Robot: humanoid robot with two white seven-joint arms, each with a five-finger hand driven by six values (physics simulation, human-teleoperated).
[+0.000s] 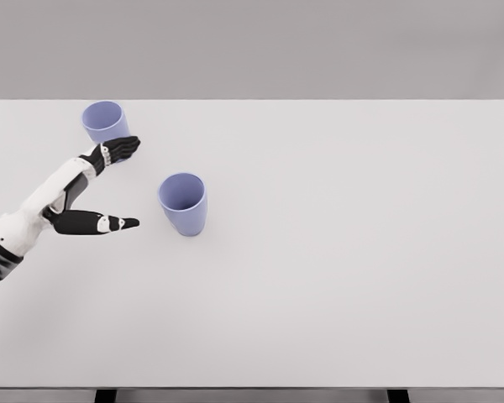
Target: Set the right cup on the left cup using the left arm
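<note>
left hand (97,189) spread wide, holding nothing.
i've got it between the cups: right cup (183,204) upright just beside the thumb, left cup (105,122) behind the fingers, ready to grasp.

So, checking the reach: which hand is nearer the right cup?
Left. The left hand is left of the right cup, apart from it, open. The right arm is out of view.
</note>
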